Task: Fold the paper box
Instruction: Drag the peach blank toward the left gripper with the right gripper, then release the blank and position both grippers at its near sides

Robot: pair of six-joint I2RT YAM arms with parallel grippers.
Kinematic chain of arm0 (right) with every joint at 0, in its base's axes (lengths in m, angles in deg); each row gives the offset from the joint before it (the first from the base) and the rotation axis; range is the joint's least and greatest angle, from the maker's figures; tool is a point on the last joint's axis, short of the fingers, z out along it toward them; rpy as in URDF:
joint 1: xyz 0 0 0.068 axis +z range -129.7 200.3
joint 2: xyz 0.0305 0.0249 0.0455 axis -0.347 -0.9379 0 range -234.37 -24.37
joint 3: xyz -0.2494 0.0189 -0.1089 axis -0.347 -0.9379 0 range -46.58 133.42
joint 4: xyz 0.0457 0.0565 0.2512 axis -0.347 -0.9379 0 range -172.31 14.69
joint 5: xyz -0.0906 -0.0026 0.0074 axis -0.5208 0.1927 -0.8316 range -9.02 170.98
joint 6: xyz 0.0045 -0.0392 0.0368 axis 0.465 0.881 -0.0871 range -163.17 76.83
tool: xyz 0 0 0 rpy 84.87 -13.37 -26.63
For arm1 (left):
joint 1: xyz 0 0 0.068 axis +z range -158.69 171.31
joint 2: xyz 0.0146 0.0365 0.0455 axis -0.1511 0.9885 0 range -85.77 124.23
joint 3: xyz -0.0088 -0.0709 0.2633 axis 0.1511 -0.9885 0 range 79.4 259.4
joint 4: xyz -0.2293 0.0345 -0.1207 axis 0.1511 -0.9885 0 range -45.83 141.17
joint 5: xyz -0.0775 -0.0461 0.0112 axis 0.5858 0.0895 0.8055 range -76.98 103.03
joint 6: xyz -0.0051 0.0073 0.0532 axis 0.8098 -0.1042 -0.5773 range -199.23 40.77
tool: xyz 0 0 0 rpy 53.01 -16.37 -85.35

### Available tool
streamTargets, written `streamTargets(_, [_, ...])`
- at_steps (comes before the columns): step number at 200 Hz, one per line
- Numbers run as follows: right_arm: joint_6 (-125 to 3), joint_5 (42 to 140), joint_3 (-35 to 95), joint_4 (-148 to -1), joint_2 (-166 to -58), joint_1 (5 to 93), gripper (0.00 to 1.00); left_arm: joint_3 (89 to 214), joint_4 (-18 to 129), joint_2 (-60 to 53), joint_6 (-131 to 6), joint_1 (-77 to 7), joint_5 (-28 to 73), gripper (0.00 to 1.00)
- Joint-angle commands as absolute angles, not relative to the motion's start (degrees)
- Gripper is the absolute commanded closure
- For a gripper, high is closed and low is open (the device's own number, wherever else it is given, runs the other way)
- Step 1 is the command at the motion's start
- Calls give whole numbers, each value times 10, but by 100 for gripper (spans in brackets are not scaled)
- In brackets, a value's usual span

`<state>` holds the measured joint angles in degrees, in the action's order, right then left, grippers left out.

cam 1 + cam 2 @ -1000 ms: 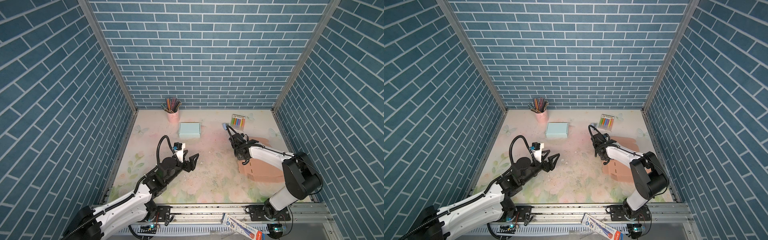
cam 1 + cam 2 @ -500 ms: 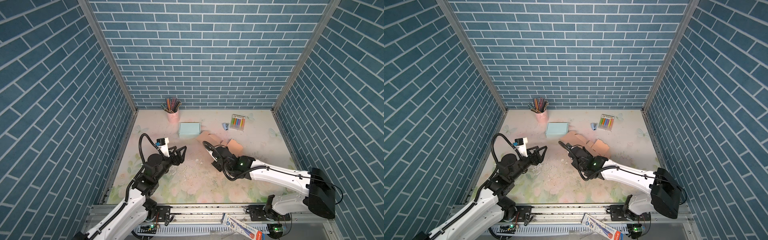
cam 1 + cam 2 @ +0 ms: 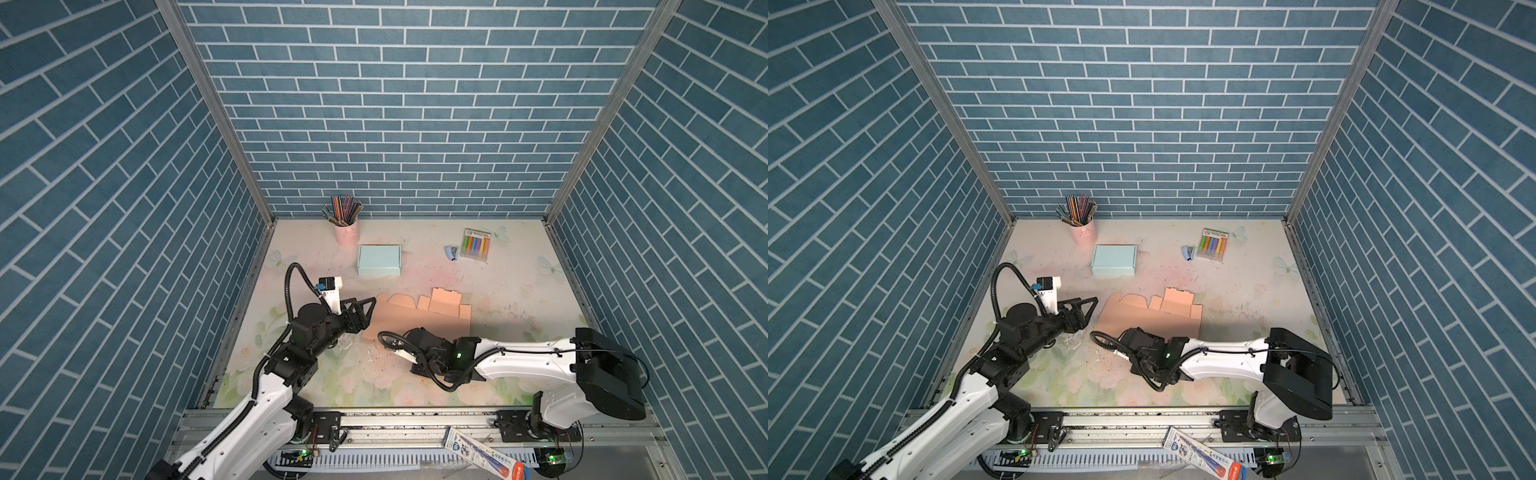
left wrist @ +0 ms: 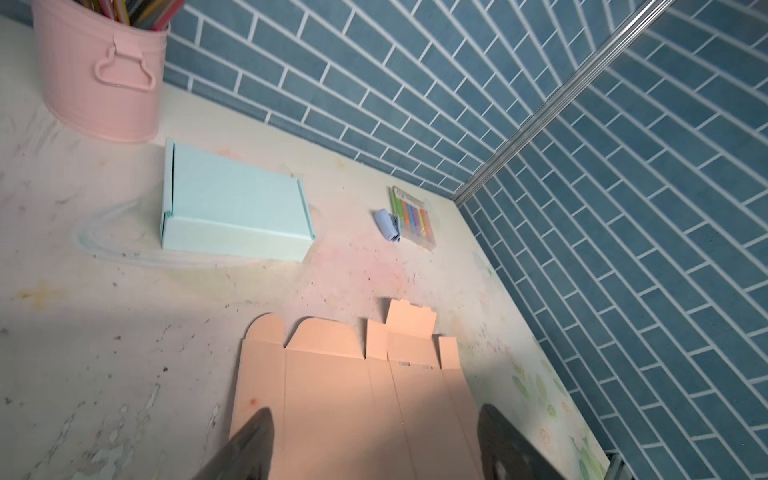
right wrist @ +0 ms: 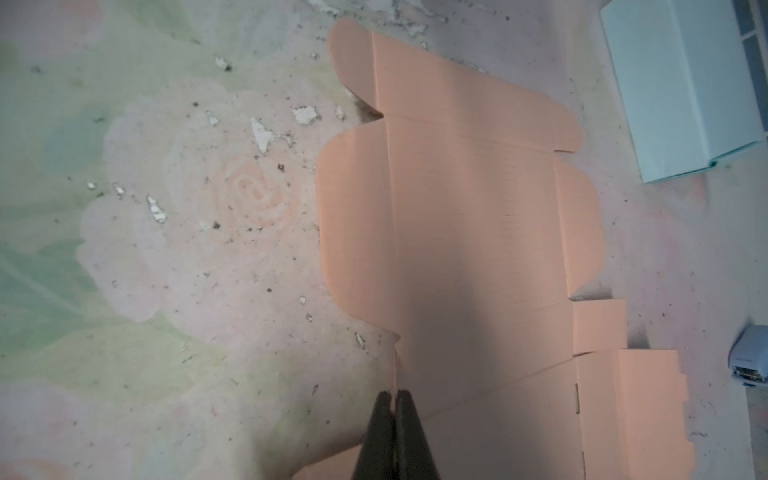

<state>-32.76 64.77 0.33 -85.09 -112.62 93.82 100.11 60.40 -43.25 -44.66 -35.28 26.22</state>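
The paper box (image 3: pixel 415 318) is not yet a box. It lies as a flat orange sheet on the bench (image 3: pixel 519 299), about in the middle and a little to the near side. Its long axis goes from left to right. The rounded flaps are at the left end, and the small square tabs stand out from the far edge, toward the right.

The right fingers (image 5: pixel 392 402) are pressed together on the near long edge of the sheet. The right wrist view shows a thin strip of that edge between them, so I judge that they hold the paper box there.

The left fingers (image 3: pixel 369 312) are spread wide and hold nothing. They are well above the bench, near the left end only as seen from above, and point to the right, along the long axis. In the left wrist view the sheet begins between the two tips.

So only the right arm is at the sheet, at the long edge; the left one is well above it. The next move, I think, is to raise a panel along a crease while one arm presses the sheet down.

A blue box (image 3: pixel 379 259) stands farther back, well apart.
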Motion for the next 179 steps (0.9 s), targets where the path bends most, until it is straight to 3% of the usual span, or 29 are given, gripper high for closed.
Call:
streamTargets(1, [-355,647,7,-856,-1122,937,86,1003,602,-417,-475,-373,239,23])
streamTargets(52, [-523,653,-8,-852,-1006,931,53,984,628,-367,-500,-425,217,21])
streamTargets(110, [-855,727,-77,-969,-836,754,43,974,709,-277,-536,-504,210,21])
streamTargets(152, [-897,834,-175,-969,-739,608,34,988,735,-216,-557,-530,223,21])
streamTargets(179, [-884,834,-189,-965,-745,573,32,989,747,-203,-561,-540,230,22])
